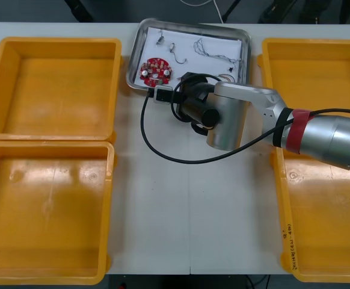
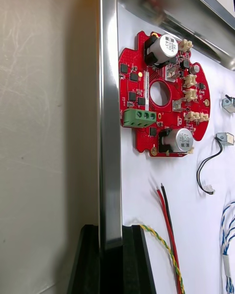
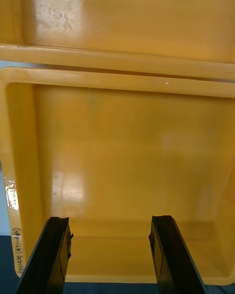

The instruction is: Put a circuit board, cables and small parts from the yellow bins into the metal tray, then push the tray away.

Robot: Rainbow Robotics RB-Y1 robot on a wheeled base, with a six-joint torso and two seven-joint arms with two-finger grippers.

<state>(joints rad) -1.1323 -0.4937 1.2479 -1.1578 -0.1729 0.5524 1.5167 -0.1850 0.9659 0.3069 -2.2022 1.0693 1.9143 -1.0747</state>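
The metal tray [image 1: 135, 53], white inside, lies at the far middle of the table. It holds a round red circuit board [image 1: 156, 71], cables and small metal parts [image 1: 161, 40]. My right gripper [image 1: 162, 93] is at the tray's near edge, close to the board. In the right wrist view this gripper [image 2: 110, 262] is shut on the tray's rim [image 2: 109, 127], one finger outside and one inside. Beyond the fingers lie the circuit board [image 2: 164, 98], a red and yellow cable [image 2: 165, 215], a black cable [image 2: 208, 166] and a blue and white cable [image 2: 226, 225]. My left gripper [image 3: 110, 255] hangs open over a yellow bin.
Two yellow bins [image 1: 55, 84] [image 1: 46, 211] stand at the left and two [image 1: 319, 66] [image 1: 325, 235] at the right, all bare inside. The left wrist view looks into an empty bin [image 3: 127, 142]. The arm's own black hose [image 1: 157, 144] loops over the table's middle.
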